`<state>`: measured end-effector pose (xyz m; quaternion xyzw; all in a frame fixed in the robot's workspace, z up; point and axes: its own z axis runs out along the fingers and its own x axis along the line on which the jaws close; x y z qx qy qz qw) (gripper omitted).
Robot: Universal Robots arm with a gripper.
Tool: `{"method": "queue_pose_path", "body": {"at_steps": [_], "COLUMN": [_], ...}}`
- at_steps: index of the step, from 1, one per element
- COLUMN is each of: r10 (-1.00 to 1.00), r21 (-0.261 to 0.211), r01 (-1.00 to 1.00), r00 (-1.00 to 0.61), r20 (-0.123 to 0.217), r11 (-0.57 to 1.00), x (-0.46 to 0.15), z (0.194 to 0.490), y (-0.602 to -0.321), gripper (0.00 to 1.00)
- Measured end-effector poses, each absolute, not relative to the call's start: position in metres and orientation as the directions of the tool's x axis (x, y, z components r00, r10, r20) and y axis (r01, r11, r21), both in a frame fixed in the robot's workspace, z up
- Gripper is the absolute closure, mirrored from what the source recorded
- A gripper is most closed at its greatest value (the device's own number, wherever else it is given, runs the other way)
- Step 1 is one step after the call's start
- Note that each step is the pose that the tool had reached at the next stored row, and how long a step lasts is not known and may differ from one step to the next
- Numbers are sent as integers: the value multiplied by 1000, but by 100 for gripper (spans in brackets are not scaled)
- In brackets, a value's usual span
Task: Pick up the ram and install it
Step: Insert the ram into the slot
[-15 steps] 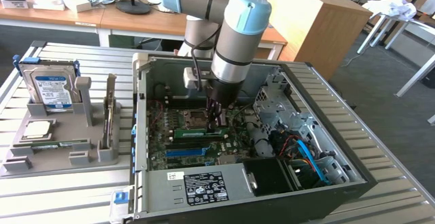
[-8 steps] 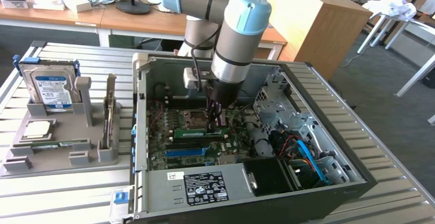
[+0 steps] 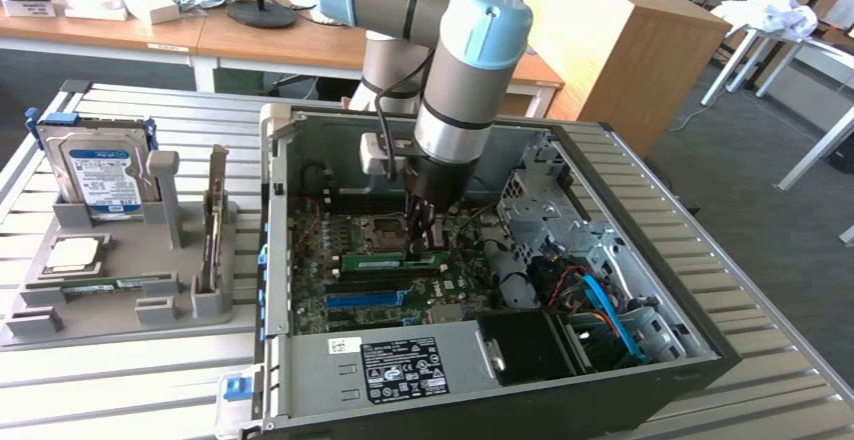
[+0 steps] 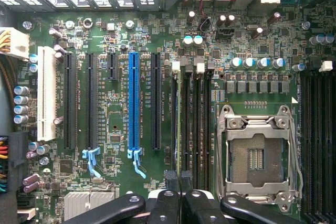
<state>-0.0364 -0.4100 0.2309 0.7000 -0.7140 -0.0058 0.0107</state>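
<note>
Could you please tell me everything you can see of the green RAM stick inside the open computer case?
The long, thin green RAM stick stands level on its long edge inside the open black computer case. It sits low over the green motherboard, beside the empty silver processor socket. The black gripper is shut on it from above, toward its end on the exterior view's right. It has a pale label strip along its face. Whether it is seated in a slot cannot be told.

My bench (image 3: 120, 390) is a slatted metal top. On it, toward the exterior view's left, sits a grey parts holder (image 3: 114, 315); just beside that lies an open computer case (image 3: 275, 160).
</note>
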Motion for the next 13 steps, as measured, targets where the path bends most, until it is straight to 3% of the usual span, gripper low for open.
{"method": "queue_pose_path", "body": {"at_steps": [13], "r10": [-1000], "r21": [23], "r01": [-1000], "r00": [-20], "r20": [7], "r11": [20], "x": [-36], "z": [230], "y": [-410], "gripper": [88]}}
